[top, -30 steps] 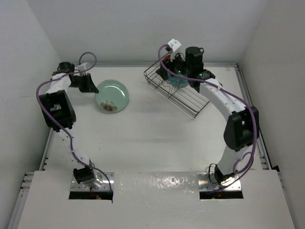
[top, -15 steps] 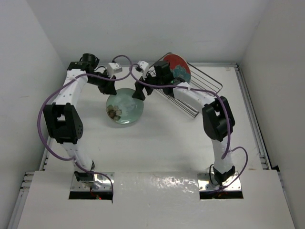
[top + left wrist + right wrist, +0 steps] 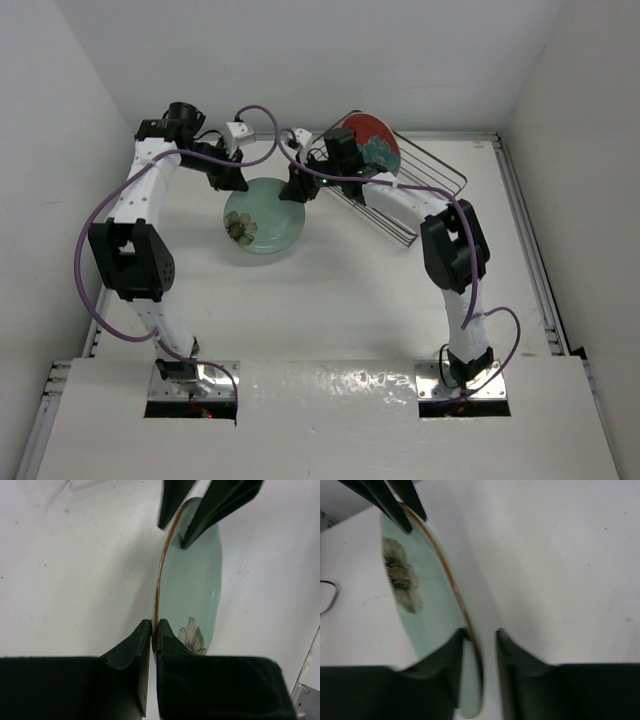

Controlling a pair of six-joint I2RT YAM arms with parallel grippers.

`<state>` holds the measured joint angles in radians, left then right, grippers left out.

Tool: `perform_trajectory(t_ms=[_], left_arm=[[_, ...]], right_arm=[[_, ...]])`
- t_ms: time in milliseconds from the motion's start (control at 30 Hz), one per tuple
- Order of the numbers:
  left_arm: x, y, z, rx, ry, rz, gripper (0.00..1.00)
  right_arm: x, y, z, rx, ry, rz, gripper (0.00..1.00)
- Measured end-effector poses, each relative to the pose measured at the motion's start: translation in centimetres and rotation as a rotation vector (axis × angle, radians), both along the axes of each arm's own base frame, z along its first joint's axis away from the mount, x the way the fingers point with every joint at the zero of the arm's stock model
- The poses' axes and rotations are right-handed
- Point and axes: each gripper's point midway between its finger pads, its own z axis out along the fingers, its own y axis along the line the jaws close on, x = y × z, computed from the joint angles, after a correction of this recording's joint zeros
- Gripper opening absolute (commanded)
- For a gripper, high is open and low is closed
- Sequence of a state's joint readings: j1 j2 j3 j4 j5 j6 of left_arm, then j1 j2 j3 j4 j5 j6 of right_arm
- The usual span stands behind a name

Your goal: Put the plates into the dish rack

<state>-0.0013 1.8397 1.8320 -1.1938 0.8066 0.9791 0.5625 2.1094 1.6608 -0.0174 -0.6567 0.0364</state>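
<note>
Mint plate (image 3: 263, 215), near far edge: left gripper (image 3: 237, 180) now clenched on its rim, right gripper (image 3: 297, 190) astride, unclosed; red plate (image 3: 372, 143) newly in dish rack (image 3: 430, 180), one remains.

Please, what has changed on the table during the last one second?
The right hand left the red plate standing in the dish rack and moved left to the mint green plate. The left hand, already gripping its rim, lifted it; the plate shifted right. Arm bases unchanged.

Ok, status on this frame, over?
Left gripper shut on mint plate rim. Right gripper open, straddling the opposite rim. Red plate standing in dish rack. Nothing seen between plate and rack.
</note>
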Motion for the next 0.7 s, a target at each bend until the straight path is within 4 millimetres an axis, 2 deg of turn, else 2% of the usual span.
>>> perform_trajectory(t_ms=[33, 67, 233, 267, 300, 367, 400, 433, 567, 700], left_arm=[[0.0, -0.2, 0.1, -0.005, -0.001, -0.004, 0.00], [0.0, -0.3, 0.1, -0.006, -0.005, -0.007, 0.00], [0.8, 0.0, 0.6, -0.006, -0.033, 0.012, 0.00], [1.0, 0.0, 0.7, -0.010, -0.032, 0.027, 0.04], [1.3, -0.1, 0.8, -0.017, -0.030, 0.046, 0.23], [1.8, -0.2, 1.1, -0.033, -0.025, 0.081, 0.52], [2.0, -0.4, 1.3, -0.040, -0.024, 0.093, 0.91], [2.2, -0.5, 1.5, -0.049, -0.019, 0.109, 1.00], [2.8, -0.6, 2.3, -0.072, 0.004, 0.178, 1.00], [4.5, 0.1, 3.0, -0.073, -0.003, 0.294, 1.00]], right_arm=[[-0.3, 0.2, 0.0, 0.011, 0.020, 0.007, 0.05], [-0.4, 0.3, 0.2, 0.019, 0.021, 0.013, 0.00], [-1.1, 0.7, 0.6, 0.052, 0.065, 0.034, 0.00], [-0.9, 0.6, 0.8, 0.058, 0.066, 0.027, 0.00], [-0.7, 0.5, 0.8, 0.062, 0.068, 0.019, 0.00], [-0.1, 0.1, 1.1, 0.072, 0.075, -0.008, 0.00], [0.2, 0.0, 1.2, 0.073, 0.078, -0.029, 0.00], [0.6, -0.2, 1.3, 0.075, 0.079, -0.047, 0.00], [1.8, -1.4, 2.1, 0.079, 0.073, -0.112, 0.00], [3.5, -3.7, 4.4, 0.082, 0.021, -0.188, 0.00]])
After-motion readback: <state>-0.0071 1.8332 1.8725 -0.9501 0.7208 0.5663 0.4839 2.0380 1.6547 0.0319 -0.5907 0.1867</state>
